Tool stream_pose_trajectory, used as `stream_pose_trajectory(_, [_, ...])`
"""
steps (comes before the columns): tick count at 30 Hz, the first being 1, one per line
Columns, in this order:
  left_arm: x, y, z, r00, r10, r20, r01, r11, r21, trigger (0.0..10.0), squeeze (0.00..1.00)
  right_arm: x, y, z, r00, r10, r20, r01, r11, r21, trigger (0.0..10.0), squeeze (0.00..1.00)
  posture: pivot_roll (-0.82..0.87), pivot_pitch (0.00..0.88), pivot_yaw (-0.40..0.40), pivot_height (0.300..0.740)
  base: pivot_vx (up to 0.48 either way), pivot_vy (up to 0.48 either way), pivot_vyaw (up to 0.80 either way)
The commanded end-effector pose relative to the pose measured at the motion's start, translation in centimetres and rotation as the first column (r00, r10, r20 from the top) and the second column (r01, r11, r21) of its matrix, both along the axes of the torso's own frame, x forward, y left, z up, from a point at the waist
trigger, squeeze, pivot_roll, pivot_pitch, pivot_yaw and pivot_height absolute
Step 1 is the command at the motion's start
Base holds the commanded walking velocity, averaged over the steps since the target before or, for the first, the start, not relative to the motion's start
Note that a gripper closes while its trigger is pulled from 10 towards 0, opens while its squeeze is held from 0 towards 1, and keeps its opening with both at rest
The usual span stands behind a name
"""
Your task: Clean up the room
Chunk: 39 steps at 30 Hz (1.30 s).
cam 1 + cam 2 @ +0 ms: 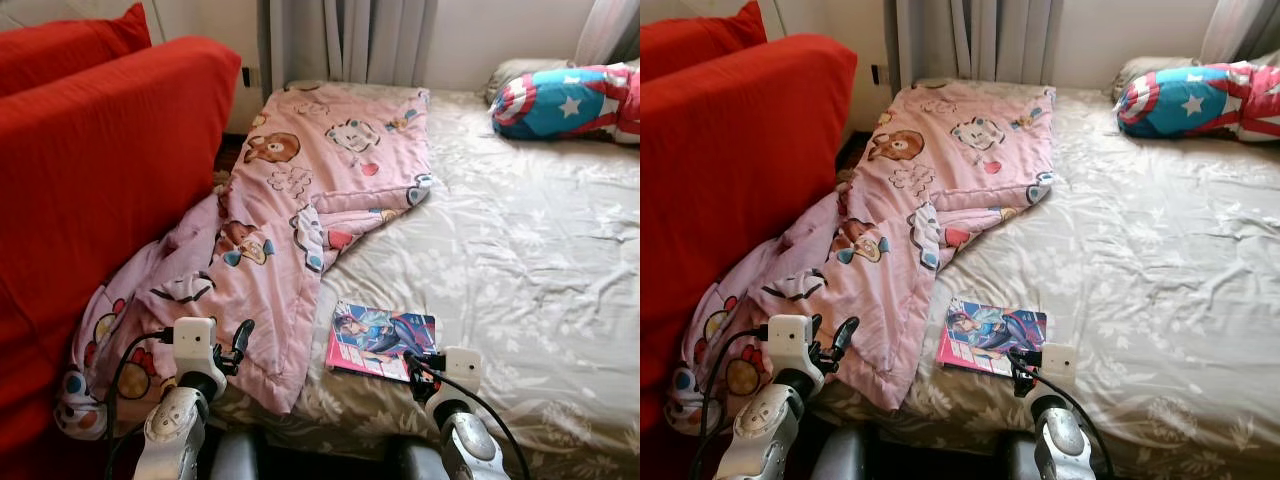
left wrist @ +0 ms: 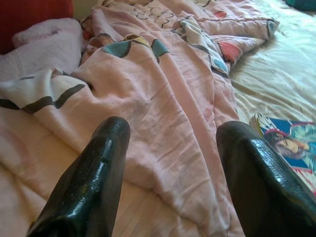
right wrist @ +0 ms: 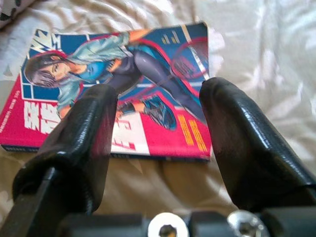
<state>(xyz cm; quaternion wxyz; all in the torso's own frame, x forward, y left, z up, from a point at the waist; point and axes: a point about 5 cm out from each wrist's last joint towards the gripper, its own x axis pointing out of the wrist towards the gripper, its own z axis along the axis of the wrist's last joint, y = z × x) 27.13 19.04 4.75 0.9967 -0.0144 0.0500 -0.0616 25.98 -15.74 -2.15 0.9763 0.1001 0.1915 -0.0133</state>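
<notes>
Comic book (image 1: 381,340), glossy and flat, lies on the bed (image 1: 540,260) near its front edge, and it looks like the next thing to be tidied away. Going from the left: a red sofa (image 1: 100,170) stands beside the bed, and a pink cartoon-print blanket (image 1: 300,200) spills from the mattress down against it. The left gripper (image 1: 238,343) hovers over the blanket's lower folds with its two black fingers (image 2: 94,182) spread and nothing between them. Just beyond the blanket's hem sits the comic book, apart from it, its long axis running roughly along the bed's front edge, slightly skewed. The right gripper (image 1: 412,362) hangs right at the book's near edge, fingers (image 3: 247,148) parted wide and empty, the cover showing in the gap between them. So the book lies straight ahead of the right gripper and well off to the side of the left one; the right arm is plainly the nearer. Since the book lies flat on soft bedding, I judge a finger must slip under its near edge. Far back on the right, a star-patterned pillow (image 1: 565,100) rests near the head of the bed.
</notes>
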Motion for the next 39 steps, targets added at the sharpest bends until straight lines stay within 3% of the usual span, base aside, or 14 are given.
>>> stream_pose_trajectory(1, [-0.1, 0.1, 0.1, 1.0, -0.019, -0.007, 0.02, 0.999, 0.038, 10.0, 0.0, 0.1, -0.1, 0.0, 1.0, -0.023, -0.008, 0.023, 0.999, 0.027, 10.0, 0.02, 0.05, 0.109, -0.016, 0.581, 0.0, 0.0, 0.0])
stream_pose_trajectory(2, [-0.3, 0.3, 0.2, 1.0, -0.023, -0.006, 0.024, 0.999, 0.048, 10.0, 0.0, 0.3, -0.2, 0.1, 0.999, -0.039, -0.005, 0.039, 0.998, 0.054, 10.0, 1.0, 0.06, 0.127, -0.012, 0.581, 0.0, 0.0, 0.0])
stream_pose_trajectory(8, [-1.0, 0.7, 0.3, 1.0, -0.028, -0.01, 0.029, 0.997, 0.068, 10.0, 0.0, 0.9, -1.2, 0.5, 0.993, -0.114, -0.005, 0.114, 0.988, 0.102, 10.0, 1.0, 0.07, 0.169, 0.003, 0.581, 0.0, 0.0, 0.0])
stream_pose_trajectory(9, [-1.2, 0.8, 0.3, 1.0, -0.029, -0.013, 0.03, 0.997, 0.072, 10.0, 0.0, 1.1, -1.5, 0.6, 0.992, -0.128, -0.007, 0.128, 0.985, 0.114, 10.0, 0.78, 0.08, 0.18, 0.006, 0.581, 0.0, 0.0, 0.0])
stream_pose_trajectory(10, [-1.4, 0.9, 0.3, 0.999, -0.029, -0.014, 0.03, 0.997, 0.075, 10.0, 0.0, 1.2, -1.6, 0.7, 0.991, -0.137, -0.008, 0.137, 0.983, 0.121, 10.0, 0.78, 0.08, 0.184, 0.007, 0.581, 0.0, 0.0, 0.0])
stream_pose_trajectory(11, [-1.6, 0.9, 0.2, 0.999, -0.028, -0.017, 0.029, 0.996, 0.079, 10.0, 0.0, 1.3, -1.7, 0.7, 0.99, -0.14, -0.009, 0.14, 0.981, 0.131, 10.0, 0.0, 0.09, 0.192, 0.009, 0.581, 0.0, 0.0, 0.0])
stream_pose_trajectory(15, [-2.1, 1.2, 0.3, 0.999, -0.023, -0.022, 0.025, 0.996, 0.089, 10.0, 0.0, 1.6, -2.0, 1.0, 0.988, -0.153, -0.007, 0.152, 0.976, 0.156, 10.0, 0.0, 0.1, 0.214, 0.017, 0.581, 0.0, 0.0, 0.0])
stream_pose_trajectory(16, [-2.6, 1.5, 0.3, 0.999, -0.019, -0.027, 0.021, 0.995, 0.096, 10.0, 0.0, 1.9, -2.0, 1.2, 0.987, -0.158, 0.008, 0.153, 0.967, 0.204, 10.0, 0.87, 0.11, 0.229, 0.023, 0.581, 0.0, 0.0, 0.0])
stream_pose_trajectory(17, [-2.9, 1.6, 0.4, 0.999, -0.016, -0.033, 0.019, 0.995, 0.102, 10.0, 0.0, 2.1, -1.8, 1.4, 0.988, -0.15, 0.023, 0.141, 0.961, 0.236, 10.0, 1.0, 0.11, 0.236, 0.026, 0.581, 0.0, 0.0, 0.0])
stream_pose_trajectory(20, [-3.3, 1.8, 0.4, 0.999, -0.013, -0.038, 0.017, 0.994, 0.107, 10.0, 0.0, 2.3, -1.4, 1.5, 0.992, -0.127, 0.022, 0.118, 0.961, 0.25, 10.0, 1.0, 0.12, 0.243, 0.028, 0.581, 0.0, 0.0, 0.0])
stream_pose_trajectory(21, [-3.4, 1.9, 0.5, 0.999, -0.013, -0.038, 0.017, 0.994, 0.109, 10.0, 0.0, 2.4, -1.3, 1.5, 0.993, -0.118, 0.018, 0.109, 0.96, 0.259, 10.0, 0.87, 0.12, 0.252, 0.031, 0.581, 0.0, 0.0, 0.0])
stream_pose_trajectory(22, [-3.6, 2.0, 0.6, 0.999, -0.012, -0.041, 0.016, 0.994, 0.112, 10.0, 0.0, 2.5, -0.9, 1.6, 0.995, -0.094, 0.021, 0.084, 0.956, 0.281, 10.0, 0.0, 0.13, 0.256, 0.033, 0.581, 0.0, 0.0, 0.0])
stream_pose_trajectory(35, [-5.0, 2.3, 1.0, 0.998, -0.005, -0.065, 0.014, 0.992, 0.128, 10.0, 0.0, 2.6, -1.2, 1.7, 0.997, -0.069, 0.045, 0.045, 0.913, 0.404, 10.0, 0.0, 0.16, 0.293, 0.051, 0.581, 0.0, 0.0, 0.0])
stream_pose_trajectory(39, [-5.4, 2.4, 1.1, 0.997, -0.004, -0.074, 0.014, 0.991, 0.131, 10.0, 0.0, 2.0, -1.6, 1.1, 0.992, -0.125, 0.019, 0.093, 0.821, 0.564, 10.0, 0.0, 0.17, 0.3, 0.052, 0.581, 0.0, 0.0, 0.0])
